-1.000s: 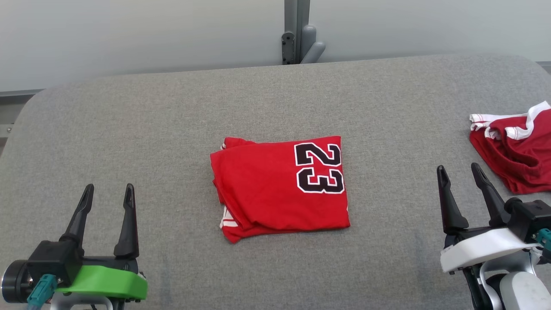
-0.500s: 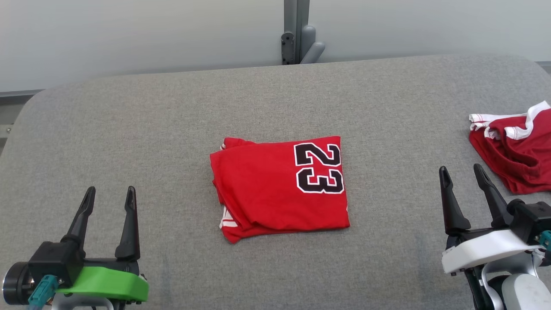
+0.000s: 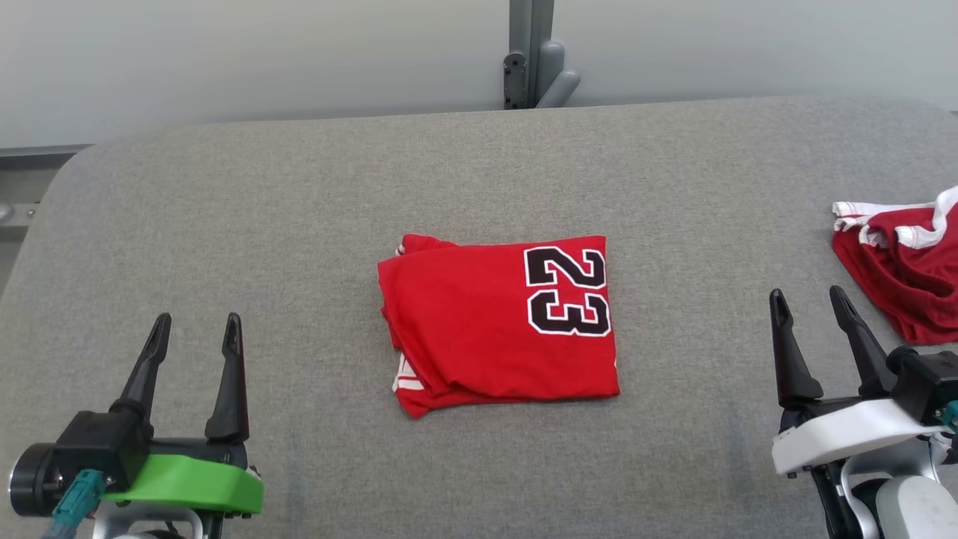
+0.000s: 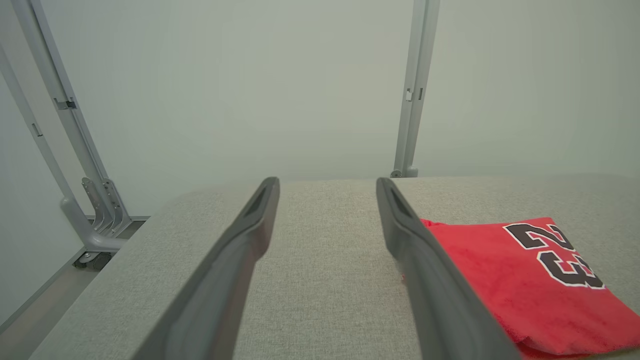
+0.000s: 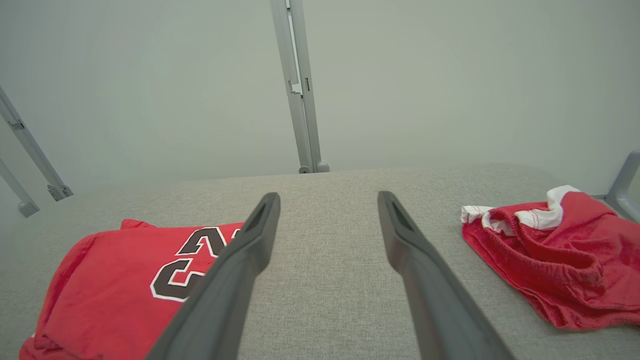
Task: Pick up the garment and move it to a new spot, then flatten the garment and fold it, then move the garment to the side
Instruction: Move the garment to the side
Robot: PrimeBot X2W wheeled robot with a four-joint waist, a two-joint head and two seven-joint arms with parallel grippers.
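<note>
The garment [image 3: 498,326], a red jersey with a black "23", lies folded into a rectangle at the middle of the grey padded table [image 3: 299,224]. It also appears at the right of the left wrist view [image 4: 520,280] and at the lower left of the right wrist view [image 5: 125,280]. My left gripper [image 3: 197,329] stands open near the front left, well apart from the jersey. My right gripper [image 3: 810,303] stands open at the front right, between the jersey and another red cloth. Nothing is between either pair of fingers.
A crumpled dark red garment with white trim [image 3: 909,277] lies at the table's right edge, close to my right gripper; it also shows in the right wrist view [image 5: 555,255]. A grey metal post [image 3: 530,52] rises behind the table's far edge.
The whole head view has shifted slightly, so the camera has moved. The jersey lies as before and both grippers stay open in about the same places.
</note>
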